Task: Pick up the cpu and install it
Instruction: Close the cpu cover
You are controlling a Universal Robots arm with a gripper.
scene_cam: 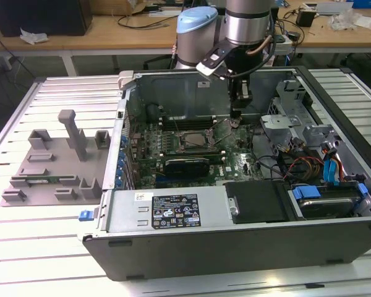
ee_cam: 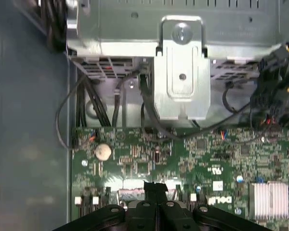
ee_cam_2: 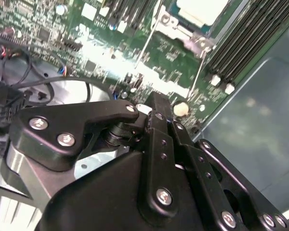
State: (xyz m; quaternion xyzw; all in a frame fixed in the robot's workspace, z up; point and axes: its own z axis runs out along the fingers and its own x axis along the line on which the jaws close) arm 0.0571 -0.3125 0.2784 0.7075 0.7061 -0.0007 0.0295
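We see the hand (ee_cam_2: 157,102) closed, fingers (ee_cam_2: 157,122) together with nothing between them, low over the motherboard (ee_cam: 207,154). The cpu (ee_cam_2: 201,10) lies flat in its socket (ee_cam_2: 180,31), ahead of the fingertips and clearly apart from them

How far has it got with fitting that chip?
The cpu looks already seated: a silvery square lies inside the socket frame. The gripper hangs shut and seemingly empty over the motherboard, beside it. Whether the socket frame is latched down, I cannot tell.
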